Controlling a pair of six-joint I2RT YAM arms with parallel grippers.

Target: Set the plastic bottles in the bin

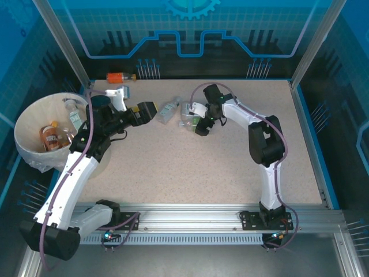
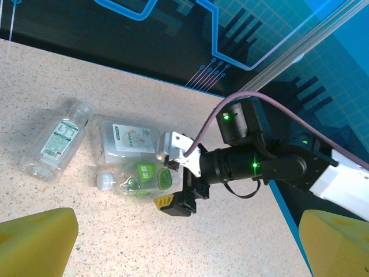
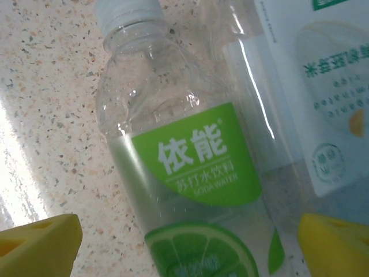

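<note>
Nearest, at the left of the speckled beige tabletop (image 1: pixel 173 173), the large round cream-white bin (image 1: pixel 27 124) with a clear bag liner holds an orange-brown plastic bottle (image 1: pixel 49 137) and a clear one (image 1: pixel 73 111). Farther in, the right gripper (image 3: pixel 184 254) hangs with its yellow pads apart on either side of a clear lime-labelled bottle with a white cap (image 3: pixel 196 167). This lies on its side just beside a squarish white-labelled bottle (image 2: pixel 127 138). The left gripper (image 1: pixel 145 111) stands wide and empty, near a third clear bottle (image 1: pixel 169 111). Farthest, an orange bottle (image 1: pixel 121 77) lies by the back wall.

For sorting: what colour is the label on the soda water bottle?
Green label, best in right wrist view.
</note>
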